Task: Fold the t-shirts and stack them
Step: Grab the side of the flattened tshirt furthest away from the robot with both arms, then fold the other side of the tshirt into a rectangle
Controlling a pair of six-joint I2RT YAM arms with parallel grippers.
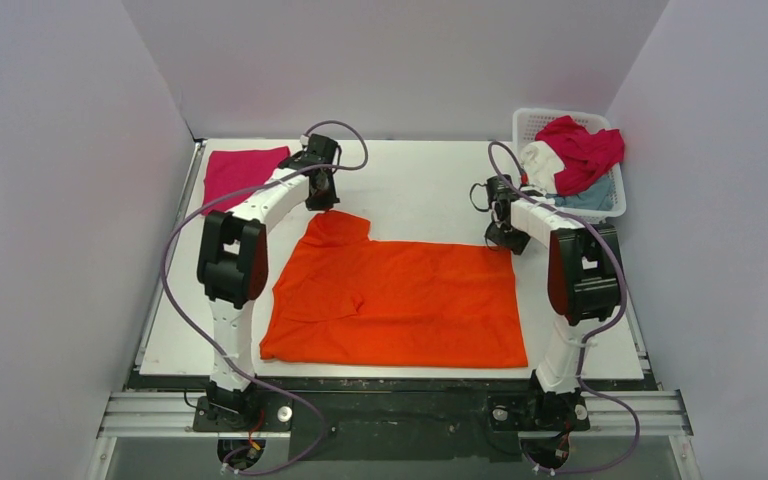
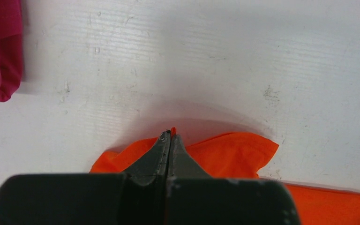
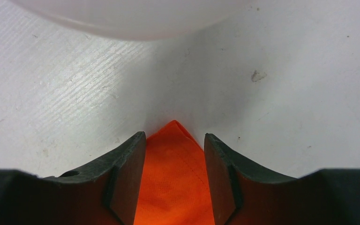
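Orange shirt (image 1: 400, 300) lies spread flat at the centre of the desk (image 1: 420, 180). Left tool (image 2: 170, 137) is clamped together on the shirt's edge at 11 o'clock. Right tool (image 3: 174, 137) stands apart, straddling the shirt's corner at 1 o'clock. Pink shirt (image 1: 242, 172) lies folded at 10 o'clock on the desk. Basket (image 1: 570, 125) stands at 2 o'clock.
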